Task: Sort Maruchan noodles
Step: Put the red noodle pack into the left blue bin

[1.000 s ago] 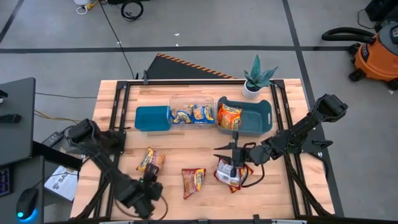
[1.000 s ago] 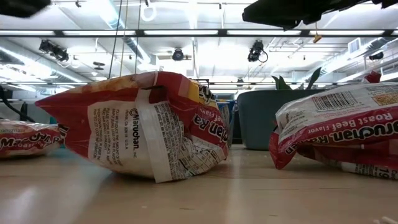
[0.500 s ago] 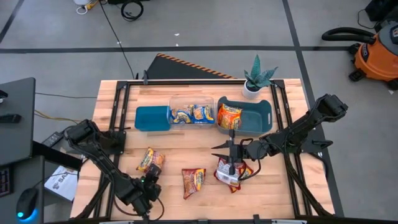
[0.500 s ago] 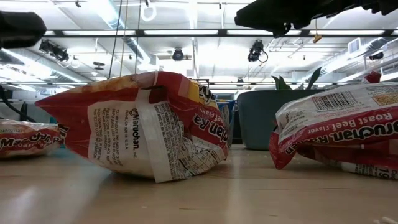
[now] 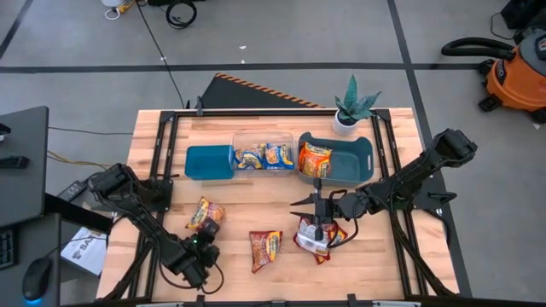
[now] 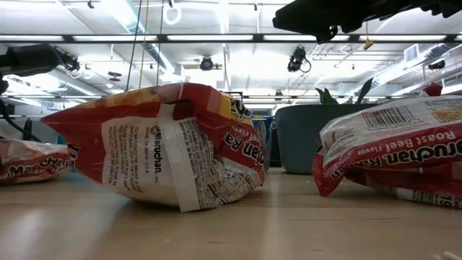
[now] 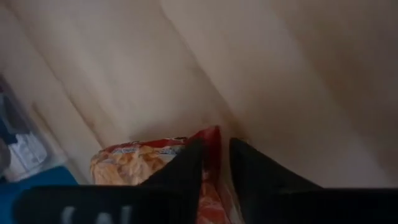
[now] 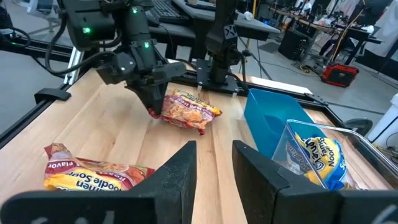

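Observation:
A red-and-orange noodle packet (image 5: 206, 215) lies at the table's left-front, and my left gripper (image 5: 200, 246) is closing on its near end. A second red packet (image 5: 266, 247) lies flat at the centre-front. A heap of red packets (image 5: 317, 237) lies to its right. My right gripper (image 5: 317, 207) hovers open above that heap and touches nothing. The clear bin (image 5: 260, 156) holds blue-and-yellow packets. The right teal bin (image 5: 345, 162) holds an orange packet (image 5: 315, 159). My left gripper has the packet's red near corner (image 7: 211, 138) between its two fingers (image 7: 186, 163). It comes slanting down from the table's near side (image 8: 152, 102). The packet's far part (image 8: 189, 112) rests on the wood.
An empty teal bin (image 5: 209, 162) stands left of the clear one. A potted plant (image 5: 351, 107) sits at the far right corner. Black rails run along both sides of the table. Bare wood lies between the bins and the loose packets.
My left gripper has come down and moved toward the far edge, reaching the left packet's near corner. That packet has shifted a little toward the far edge and turned slightly. My right gripper has stayed still above the heap.

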Action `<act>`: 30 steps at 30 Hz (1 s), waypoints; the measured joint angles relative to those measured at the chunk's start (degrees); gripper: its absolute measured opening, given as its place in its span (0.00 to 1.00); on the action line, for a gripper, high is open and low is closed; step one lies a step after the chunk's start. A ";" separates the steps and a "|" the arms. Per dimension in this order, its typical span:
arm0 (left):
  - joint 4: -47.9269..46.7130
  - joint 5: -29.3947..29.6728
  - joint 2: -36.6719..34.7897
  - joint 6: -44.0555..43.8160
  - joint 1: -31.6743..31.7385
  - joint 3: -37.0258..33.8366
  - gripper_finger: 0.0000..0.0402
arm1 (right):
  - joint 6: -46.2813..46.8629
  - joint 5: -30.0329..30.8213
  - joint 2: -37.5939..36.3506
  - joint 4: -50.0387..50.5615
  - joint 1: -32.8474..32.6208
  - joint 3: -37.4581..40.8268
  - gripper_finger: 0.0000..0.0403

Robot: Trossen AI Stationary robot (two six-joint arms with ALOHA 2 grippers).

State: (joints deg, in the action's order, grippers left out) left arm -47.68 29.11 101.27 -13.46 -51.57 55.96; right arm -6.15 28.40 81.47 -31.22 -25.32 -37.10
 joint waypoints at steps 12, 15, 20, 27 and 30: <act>-1.59 2.77 -10.46 -10.31 1.05 -0.04 0.01 | 0.43 0.00 0.00 0.02 0.00 0.00 0.27; -2.48 4.05 -19.16 -11.60 3.60 -0.04 0.01 | 0.45 0.00 0.00 0.02 0.00 0.00 0.27; -7.01 13.69 -33.46 -15.88 10.27 -0.04 0.01 | 0.62 0.00 0.00 0.04 0.00 0.00 0.27; -9.83 16.28 -46.27 -9.73 25.90 -0.02 0.01 | 1.38 -0.04 0.00 0.04 0.00 0.00 0.27; -9.78 16.10 -48.43 -6.84 34.54 -0.02 0.01 | 2.64 -0.04 0.00 0.05 0.00 0.00 0.27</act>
State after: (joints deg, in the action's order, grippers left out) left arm -57.46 45.21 52.85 -20.30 -17.02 55.94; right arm -3.51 28.36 81.47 -31.17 -25.32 -37.10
